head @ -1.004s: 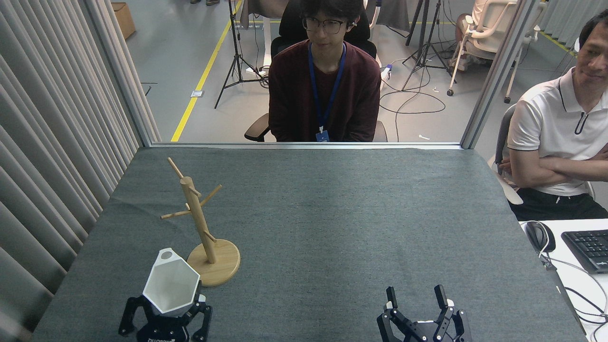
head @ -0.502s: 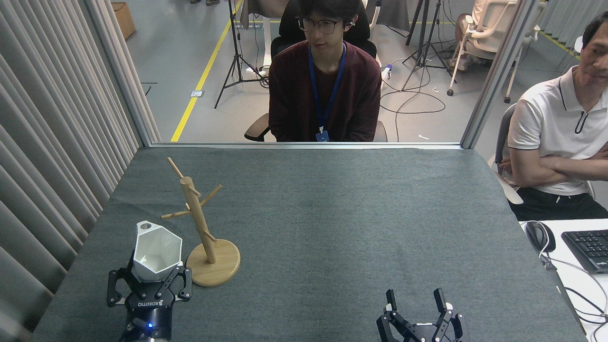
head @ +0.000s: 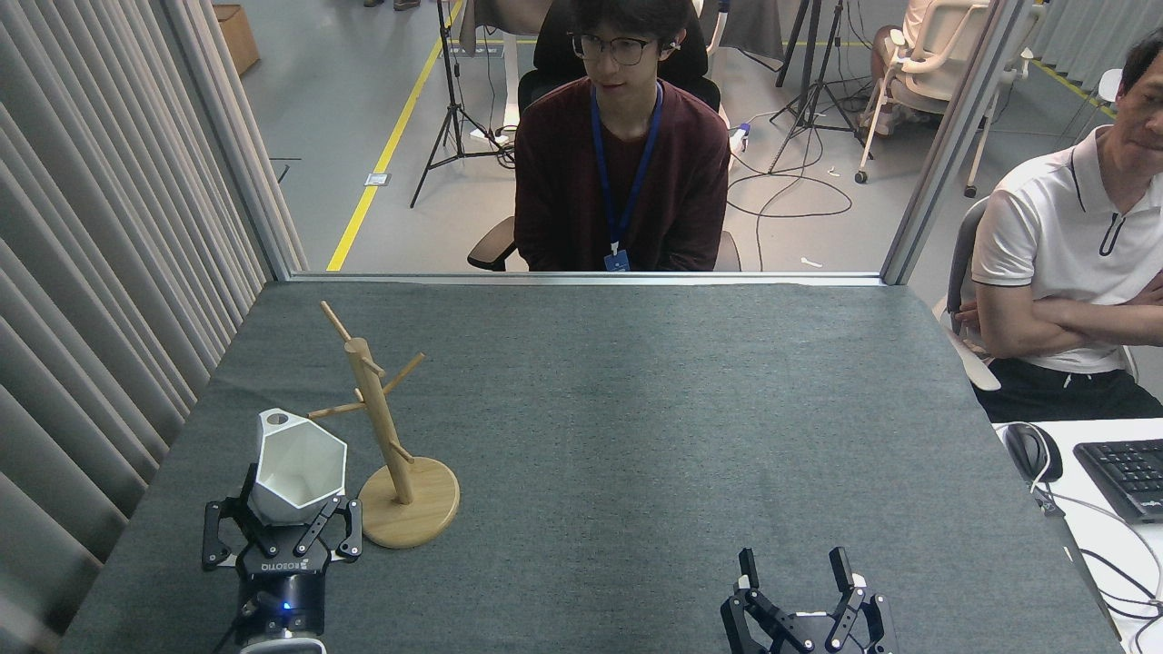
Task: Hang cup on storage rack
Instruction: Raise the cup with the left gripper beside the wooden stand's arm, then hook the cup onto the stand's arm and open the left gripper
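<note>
The white faceted cup (head: pixel 297 466) is held upright in my left gripper (head: pixel 283 520), which is shut on its lower part. Its tab with the round hole points away at the far left of the rim. The wooden storage rack (head: pixel 382 427) stands just right of the cup on its round disc base, its pegs bare; the lowest left peg ends close to the cup's rim. My right gripper (head: pixel 798 572) sits low at the table's near edge, open, with nothing between its fingers.
A grey cloth table (head: pixel 636 409) spreads ahead. A person in a dark red top (head: pixel 620 173) sits behind the far edge. Another person in a white shirt (head: pixel 1063 263) sits at the right. Curtains (head: pixel 100 254) line the left side. A mouse and keyboard (head: pixel 1127 472) lie far right.
My left gripper has carried the cup away from the near edge, and a little left, turning it more upright beside the rack. The right gripper has barely moved.
</note>
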Motion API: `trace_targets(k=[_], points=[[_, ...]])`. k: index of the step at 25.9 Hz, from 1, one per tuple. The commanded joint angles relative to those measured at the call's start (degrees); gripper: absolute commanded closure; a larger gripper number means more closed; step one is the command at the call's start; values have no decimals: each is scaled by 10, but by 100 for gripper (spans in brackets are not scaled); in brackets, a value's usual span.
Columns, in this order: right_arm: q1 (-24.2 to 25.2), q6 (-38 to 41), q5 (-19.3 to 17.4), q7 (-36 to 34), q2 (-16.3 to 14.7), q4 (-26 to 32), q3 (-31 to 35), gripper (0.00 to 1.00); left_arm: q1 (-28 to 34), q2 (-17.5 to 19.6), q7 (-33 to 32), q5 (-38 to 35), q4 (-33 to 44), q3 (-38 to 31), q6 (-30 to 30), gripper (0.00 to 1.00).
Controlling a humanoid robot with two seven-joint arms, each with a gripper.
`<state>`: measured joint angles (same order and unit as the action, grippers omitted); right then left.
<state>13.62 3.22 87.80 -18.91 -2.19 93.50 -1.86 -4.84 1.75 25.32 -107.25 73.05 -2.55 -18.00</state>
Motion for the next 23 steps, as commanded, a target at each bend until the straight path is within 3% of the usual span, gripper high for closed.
trace_targets(k=[1,23], points=[[-3,-1,0,-3,0,-1,0,2,-13,-1,11,-25,-24,-2,-4,65],[-3,-2,-4,-6,-6,0,3,2,-67,-5,32,-80,-107,-1,-21,64]])
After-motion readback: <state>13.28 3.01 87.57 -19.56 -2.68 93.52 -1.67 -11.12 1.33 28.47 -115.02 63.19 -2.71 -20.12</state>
